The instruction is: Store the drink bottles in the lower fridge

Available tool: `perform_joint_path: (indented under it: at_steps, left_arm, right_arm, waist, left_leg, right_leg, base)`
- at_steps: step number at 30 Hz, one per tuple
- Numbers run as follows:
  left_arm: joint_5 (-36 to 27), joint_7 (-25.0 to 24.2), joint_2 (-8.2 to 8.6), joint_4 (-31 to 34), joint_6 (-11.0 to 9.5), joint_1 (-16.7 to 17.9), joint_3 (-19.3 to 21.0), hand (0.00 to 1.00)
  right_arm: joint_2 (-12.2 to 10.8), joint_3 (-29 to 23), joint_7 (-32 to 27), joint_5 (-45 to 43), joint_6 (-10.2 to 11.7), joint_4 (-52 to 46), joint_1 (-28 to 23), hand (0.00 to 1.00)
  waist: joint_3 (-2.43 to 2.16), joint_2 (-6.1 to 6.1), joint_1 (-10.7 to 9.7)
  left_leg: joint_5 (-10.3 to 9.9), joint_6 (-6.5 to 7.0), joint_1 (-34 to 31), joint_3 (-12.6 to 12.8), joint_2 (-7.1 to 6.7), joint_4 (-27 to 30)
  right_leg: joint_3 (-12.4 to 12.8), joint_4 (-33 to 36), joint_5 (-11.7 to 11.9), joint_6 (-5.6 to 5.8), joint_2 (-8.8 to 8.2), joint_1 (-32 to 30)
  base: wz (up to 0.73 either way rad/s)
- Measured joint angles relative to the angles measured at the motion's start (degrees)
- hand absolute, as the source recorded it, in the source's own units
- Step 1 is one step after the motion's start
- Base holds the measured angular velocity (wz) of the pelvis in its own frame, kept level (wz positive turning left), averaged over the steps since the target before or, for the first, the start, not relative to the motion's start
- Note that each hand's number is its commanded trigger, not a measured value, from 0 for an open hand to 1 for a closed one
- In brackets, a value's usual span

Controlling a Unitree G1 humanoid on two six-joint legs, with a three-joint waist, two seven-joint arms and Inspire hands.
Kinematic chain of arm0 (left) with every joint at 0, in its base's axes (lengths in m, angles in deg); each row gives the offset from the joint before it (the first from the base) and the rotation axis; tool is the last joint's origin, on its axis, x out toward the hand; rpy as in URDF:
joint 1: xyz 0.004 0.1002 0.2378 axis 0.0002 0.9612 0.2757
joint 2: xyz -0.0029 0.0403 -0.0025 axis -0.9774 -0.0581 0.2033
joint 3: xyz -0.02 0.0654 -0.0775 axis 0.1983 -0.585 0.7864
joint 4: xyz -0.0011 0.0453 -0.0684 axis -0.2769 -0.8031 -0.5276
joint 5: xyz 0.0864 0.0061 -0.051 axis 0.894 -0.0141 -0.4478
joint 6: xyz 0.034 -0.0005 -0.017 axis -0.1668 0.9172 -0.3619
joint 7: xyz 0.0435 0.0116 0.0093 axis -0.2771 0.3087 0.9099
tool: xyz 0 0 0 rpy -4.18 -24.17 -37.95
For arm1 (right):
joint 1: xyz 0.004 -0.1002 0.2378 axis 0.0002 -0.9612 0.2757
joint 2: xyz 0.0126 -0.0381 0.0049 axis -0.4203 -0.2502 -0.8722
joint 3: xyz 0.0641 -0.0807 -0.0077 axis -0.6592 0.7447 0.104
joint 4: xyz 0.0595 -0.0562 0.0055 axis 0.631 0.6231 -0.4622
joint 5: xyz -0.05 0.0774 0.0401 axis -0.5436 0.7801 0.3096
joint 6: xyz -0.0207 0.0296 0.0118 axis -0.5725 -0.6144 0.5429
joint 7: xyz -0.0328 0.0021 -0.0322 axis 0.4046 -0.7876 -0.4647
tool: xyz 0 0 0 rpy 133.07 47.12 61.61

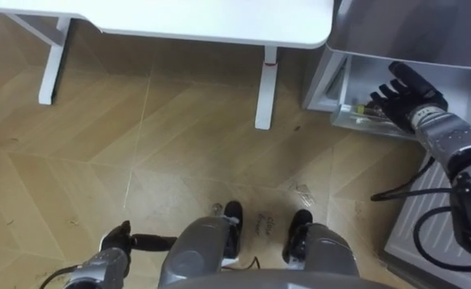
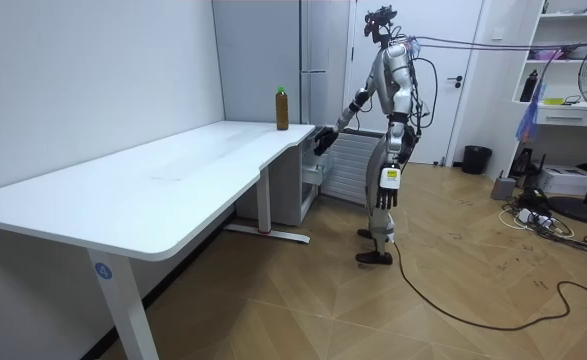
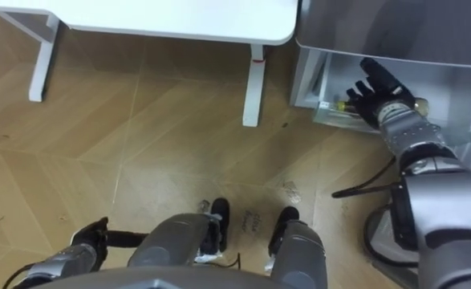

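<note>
At the near left, the left hand [image 1: 113,241] is hanging low beside the robot's leg, its fingers loosely relaxed and holding nothing. The drink bottle [image 2: 282,108] is standing upright on the far end of the white table [image 1: 219,20], close to the fridge. At the right, the right hand [image 1: 402,96] is reaching out at the mouth of the open lower fridge compartment [image 1: 355,80], fingers spread apart and empty.
</note>
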Motion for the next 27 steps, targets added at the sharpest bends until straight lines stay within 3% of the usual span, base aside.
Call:
perform_joint_path:
  at_steps: [3, 7, 14, 18, 23, 27]
  left_arm:
    - [0.0, -0.8, -0.45, -0.6, -0.1, 0.0, 0.1, 0.00]
    - [0.0, -0.9, -1.35, -0.6, 0.0, 0.6, 0.0, 0.00]
    - [0.0, -1.9, -1.40, -1.8, -0.4, 0.9, 0.8, 0.00]
    - [0.1, -2.3, -1.46, -1.5, -1.0, 2.3, 2.5, 0.00]
    - [0.0, -2.4, -1.40, -1.5, -1.4, 4.0, 2.9, 0.00]
    - [0.1, -1.5, -0.86, -1.5, -1.9, 5.9, 6.3, 0.00]
  right_arm:
    - [0.1, 0.0, 0.9, -1.0, 0.0, -0.1, -1.1, 0.00]
    - [0.0, 0.6, 2.5, -0.9, 0.0, -0.6, -4.4, 0.00]
    - [0.0, 0.4, 3.8, -0.9, 0.6, -2.5, -9.2, 0.00]
    - [-0.3, -0.1, 5.3, -4.5, 0.6, -4.6, -13.3, 0.00]
    - [-1.2, 0.1, 6.7, -6.3, 0.6, -6.6, -19.3, 0.00]
    - [-2.3, 0.0, 7.3, -8.4, 0.5, -7.4, -23.9, 0.00]
  waist:
    - [-0.14, -0.12, -0.1]
    - [-0.84, -0.87, 0.0]
    - [-1.24, -0.91, -0.4]
    - [-2.00, -0.75, -1.0]
    - [-2.14, -0.96, -1.8]
    - [-2.39, -2.04, -2.4]
  left_leg:
    - [-0.3, -0.13, 1.3, -0.1, 0.59, 0.0]
    - [-0.4, -0.29, 4.0, 0.1, 1.16, -1.1]
    - [-0.5, -0.54, 7.6, 0.3, 1.66, -2.8]
    - [-0.7, -0.72, 8.6, 0.3, 2.08, -3.3]
    - [-1.0, -1.02, 13.4, 0.0, 2.02, -5.8]
    - [-1.0, -1.16, 17.5, 0.9, 2.11, -8.6]
  right_leg:
    - [-0.3, -1.6, 0.7, -0.01, 0.77, 1.9]
    - [-0.3, -3.7, 1.3, -0.06, 1.63, 5.1]
    - [-0.1, -7.0, 2.4, 0.09, 2.76, 9.1]
    - [-0.2, -9.1, 2.9, 0.27, 3.59, 11.0]
    - [-0.2, -11.6, 2.8, 0.61, 4.09, 15.8]
    - [0.0, -13.4, 2.6, 0.79, 4.44, 19.2]
  base:
    - [-0.04]
    - [-0.05]
    - [-0.06]
    - [0.00]
    - [0.00]
    - [-0.08]
